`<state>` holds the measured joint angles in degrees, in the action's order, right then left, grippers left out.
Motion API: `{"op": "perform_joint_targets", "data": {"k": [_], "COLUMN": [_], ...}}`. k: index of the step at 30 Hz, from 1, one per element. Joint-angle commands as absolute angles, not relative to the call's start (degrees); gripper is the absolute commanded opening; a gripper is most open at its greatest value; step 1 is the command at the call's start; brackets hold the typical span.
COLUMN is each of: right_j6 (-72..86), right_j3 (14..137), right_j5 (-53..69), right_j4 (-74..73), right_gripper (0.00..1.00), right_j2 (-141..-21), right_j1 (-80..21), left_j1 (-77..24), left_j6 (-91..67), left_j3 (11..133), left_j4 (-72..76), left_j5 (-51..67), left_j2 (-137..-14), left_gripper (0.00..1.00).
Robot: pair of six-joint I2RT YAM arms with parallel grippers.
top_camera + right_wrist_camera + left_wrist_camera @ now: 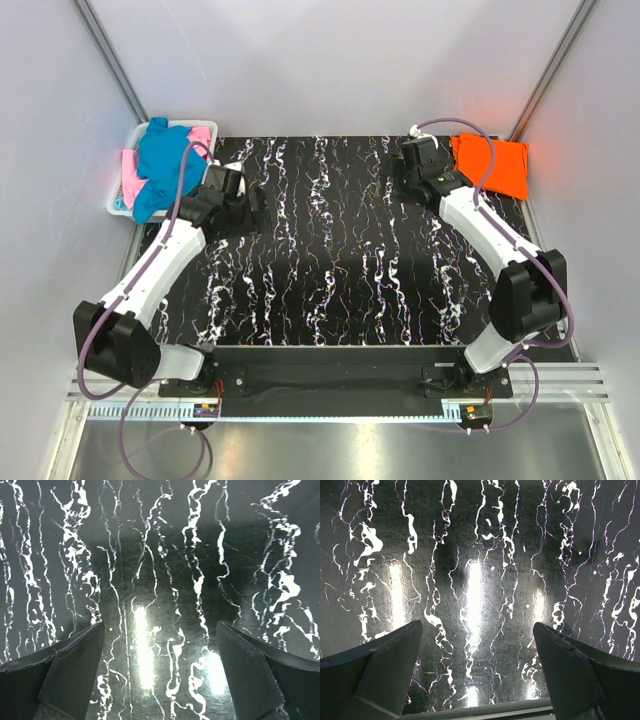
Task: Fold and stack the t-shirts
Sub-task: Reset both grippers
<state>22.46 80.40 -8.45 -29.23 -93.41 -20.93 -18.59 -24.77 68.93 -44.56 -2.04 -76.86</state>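
The left end effector (476,624) and the right end effector (159,624) both hang over the black marbled desk (330,260) with jaws spread wide, gripping nothing. The orange t-shirt (492,165) lies folded at the desk's far right corner (just beside the right wrist). The teal-blue t-shirt (160,165) is heaped over the pink t-shirt (130,165) in the white basket (116,205) off the far left corner.

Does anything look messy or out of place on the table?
Only the teal-blue t-shirt: it lies crumpled, spilling over the white basket at far left, with the pink t-shirt bunched beside it. The orange t-shirt lies folded far right.
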Motion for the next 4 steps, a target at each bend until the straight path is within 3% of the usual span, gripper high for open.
{"op": "perform_joint_targets", "data": {"k": [1,4], "right_j6": [23.9,24.3], "right_j3": [79.5,77.9], "right_j5": [-6.4,-6.6], "right_j4": [-26.8,-25.4], "right_gripper": [1.0,0.99], "right_j2": [-93.3,-92.9], "right_j1": [-21.7,-22.8], "left_j1": [-19.2,-19.4], "left_j6": [-23.8,-23.9], "left_j3": [70.8,70.3], "left_j4": [-44.1,-44.1], "left_j5": [-4.2,-4.4], "left_j2": [-74.8,-74.8], "left_gripper": [0.99,0.99]}}
